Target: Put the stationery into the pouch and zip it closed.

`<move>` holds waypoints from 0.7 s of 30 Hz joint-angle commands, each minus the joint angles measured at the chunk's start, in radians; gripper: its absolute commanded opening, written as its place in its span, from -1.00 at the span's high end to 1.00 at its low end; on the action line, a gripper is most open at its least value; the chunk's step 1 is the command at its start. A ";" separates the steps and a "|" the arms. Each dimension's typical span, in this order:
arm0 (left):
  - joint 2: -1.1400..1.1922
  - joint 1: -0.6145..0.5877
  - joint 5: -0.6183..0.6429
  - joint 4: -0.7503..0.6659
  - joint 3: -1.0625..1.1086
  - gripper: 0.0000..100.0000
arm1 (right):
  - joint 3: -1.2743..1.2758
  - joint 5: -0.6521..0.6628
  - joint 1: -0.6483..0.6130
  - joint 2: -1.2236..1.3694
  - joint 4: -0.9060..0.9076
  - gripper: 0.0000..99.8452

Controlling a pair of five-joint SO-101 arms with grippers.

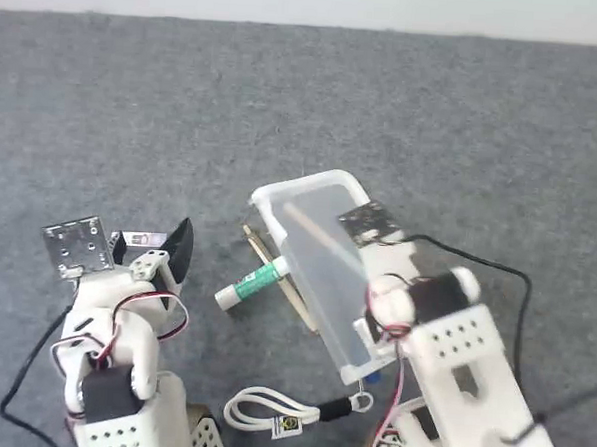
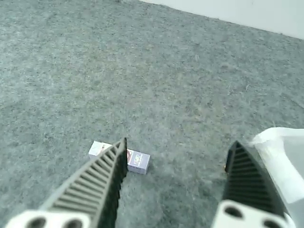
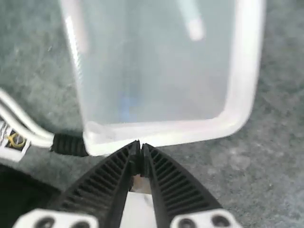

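1. Packing looks partway done, by my reading. The translucent pouch (image 1: 316, 270) lies mid-table with at least one slim pale item showing through its wall, while other stationery lies outside it.
2. Right gripper (image 3: 140, 145): its jaws are pressed together right at the pouch's white-edged near end. Whether they are pinching that rim or a zip tab there, or neither, I cannot tell. Nor can I tell whether the arm is steadying the pouch for loading or moving.
3. Left gripper (image 2: 180, 142): its jaws are spread wide and hold nothing. It hovers low over the carpet, with a small eraser (image 2: 121, 156) lying just past one fingertip and the pouch's corner beside the other.
4. Loose items: a glue stick (image 1: 250, 284) with a green band lies just beside the pouch's long side. A thin wooden stick (image 1: 260, 250), a pencil or a ruler, lies beside that side too and seems to run partly under it.
5. A white cord loop (image 1: 269, 410) lies near the pouch's near end, on the side toward the left arm. It appears to be clipped to the pouch by a small ring.
6. Next move, as I judge it: the left gripper should lower around the eraser, close on its short sides and carry it to the pouch mouth. The glue stick and wooden stick come after that, and the zip last. The eraser is flat and small, so the fingertips must come right down to the carpet.
7. Surface: grey felt-like carpet (image 1: 464, 122) with a fuzzy nap covers the table.
8. Room: a pale wall strip (image 1: 310, 2) runs along the far edge.
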 commanded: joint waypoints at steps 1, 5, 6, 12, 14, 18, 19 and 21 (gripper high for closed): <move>-0.017 -0.005 0.011 -0.037 -0.012 0.36 | -0.071 -0.012 -0.071 0.117 -0.002 0.99; -0.017 -0.005 0.011 -0.037 -0.012 0.36 | -0.069 -0.014 -0.111 0.249 -0.056 0.99; -0.017 -0.005 0.011 -0.037 -0.012 0.36 | -0.069 -0.014 -0.111 0.272 -0.088 0.99; -0.017 -0.005 0.011 -0.037 -0.012 0.36 | -0.069 -0.014 -0.107 0.360 -0.283 0.99; -0.017 -0.005 0.012 -0.037 -0.012 0.36 | -0.069 -0.014 -0.105 0.377 -0.355 0.99; -0.017 -0.006 0.014 -0.037 -0.012 0.36 | -0.069 -0.014 -0.087 0.409 -0.518 0.99; -0.017 -0.006 0.014 -0.037 -0.012 0.36 | -0.069 -0.014 -0.076 0.421 -0.565 0.99; -0.017 -0.006 0.014 -0.037 -0.012 0.36 | -0.069 -0.014 -0.048 0.455 -0.654 0.99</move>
